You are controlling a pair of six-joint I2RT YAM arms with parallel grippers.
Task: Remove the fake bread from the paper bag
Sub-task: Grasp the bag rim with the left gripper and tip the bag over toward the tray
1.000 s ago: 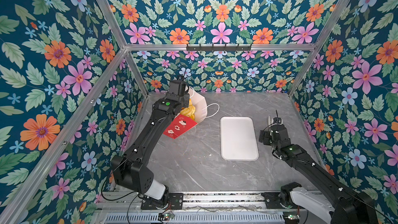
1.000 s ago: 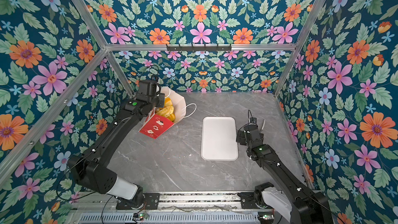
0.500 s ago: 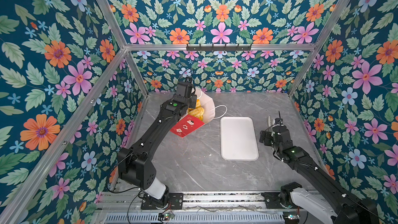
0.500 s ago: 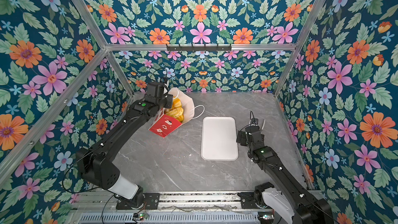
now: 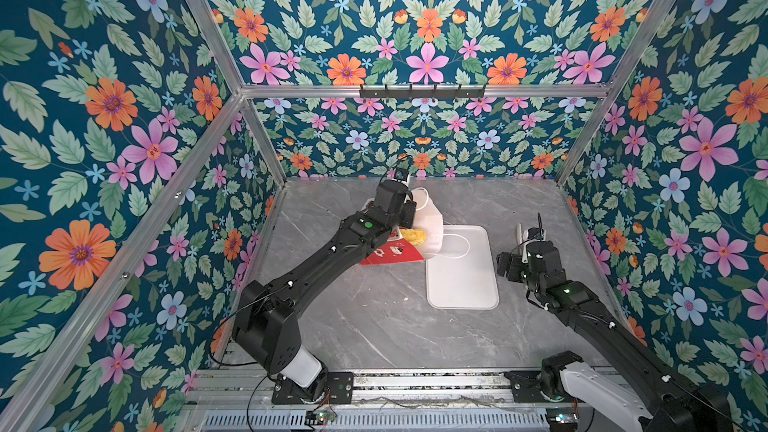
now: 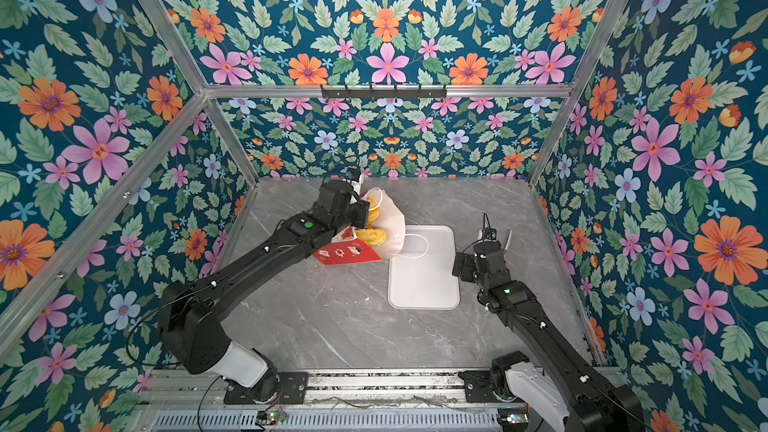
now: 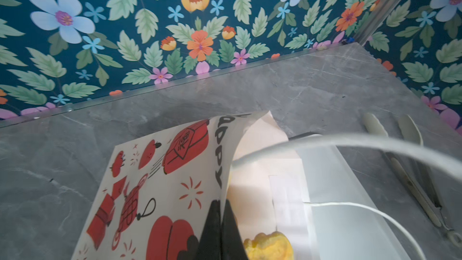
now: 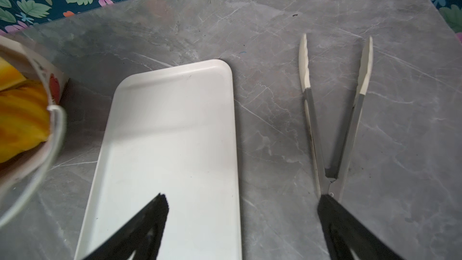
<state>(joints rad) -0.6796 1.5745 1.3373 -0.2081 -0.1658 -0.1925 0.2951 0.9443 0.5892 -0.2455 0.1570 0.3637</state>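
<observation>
Left tool [image 7: 220, 207] pinches tilted red-printed paper bag [image 7: 160, 171].

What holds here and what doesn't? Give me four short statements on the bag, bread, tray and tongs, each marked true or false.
1. The left gripper is shut on the wall of the paper bag. True.
2. The fake bread lies on the white tray. False: it sits inside the bag, and the tray holds no bread.
3. The right gripper holds the tongs. False: its fingers stand open and hold nothing, and the tongs lie on the table beside the tray.
4. The tongs lie with their arms spread apart. True.
</observation>
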